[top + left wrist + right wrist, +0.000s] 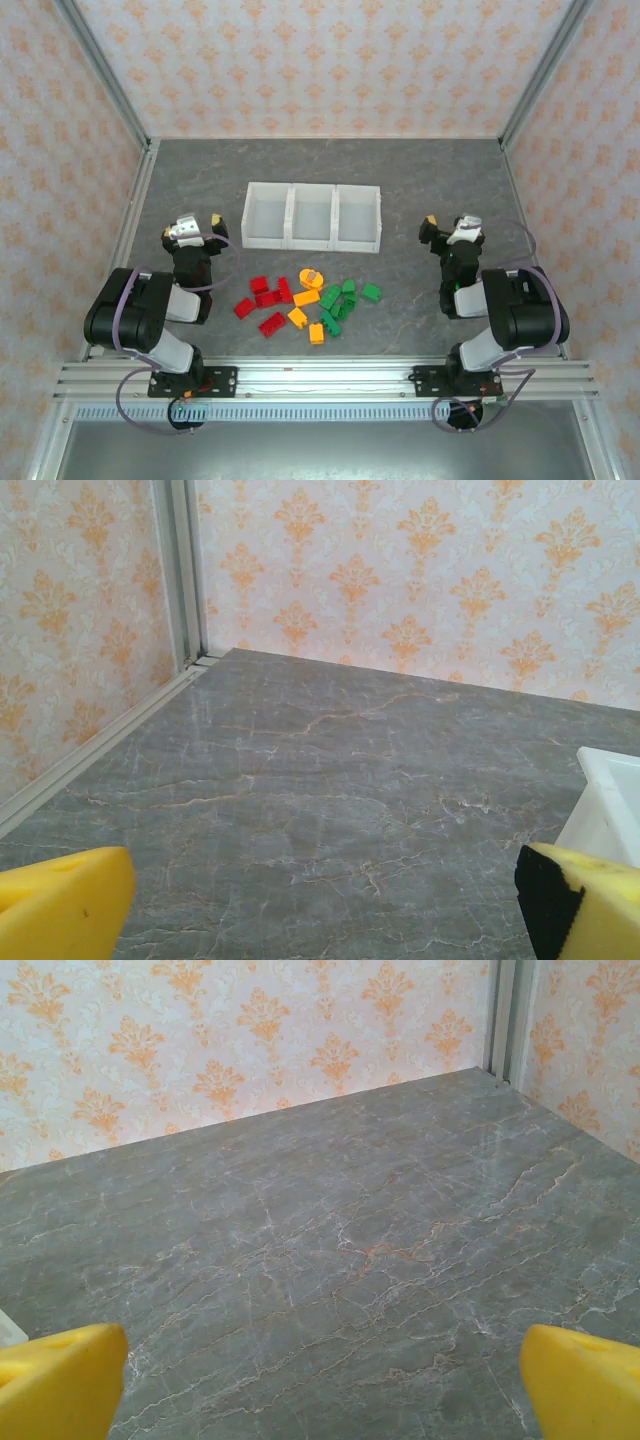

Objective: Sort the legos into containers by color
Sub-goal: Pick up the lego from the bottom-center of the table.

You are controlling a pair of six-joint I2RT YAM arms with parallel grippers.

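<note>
- Overhead view: 3 white bins (pixel 312 187) stand joined in 1 row at mid-table, with the loose bricks scattered on the grey table (pixel 200 180) just in front of them, nearer the arm bases.
- The bricks lie roughly grouped: red bricks (pixel 267 299) to the left, orange bricks (pixel 306 298) in the middle with a round orange piece (pixel 311 276) nearest the bins, and green bricks (pixel 346 298) to the right.
- Overhead, the left gripper (pixel 197 224) sits left of the bins and left of the red bricks, apart from both. The right gripper (pixel 448 228) sits right of the bins, beyond the green bricks. All the bricks lie between the 2 arms.
- Left wrist view: it faces the patterned wall (pixel 400 570) and a corner post (pixel 180 570). The left gripper (pixel 320 900) has its 2 yellow pads (pixel 60 905) spread wide at the lower corners with nothing between them, and a white bin corner (pixel 612 805) stands just beyond the right-hand pad.
- Right wrist view: it also faces the wall across grey table. The right gripper (pixel 320 1385) has its yellow pads (pixel 60 1380) likewise wide apart and holding nothing.
</note>
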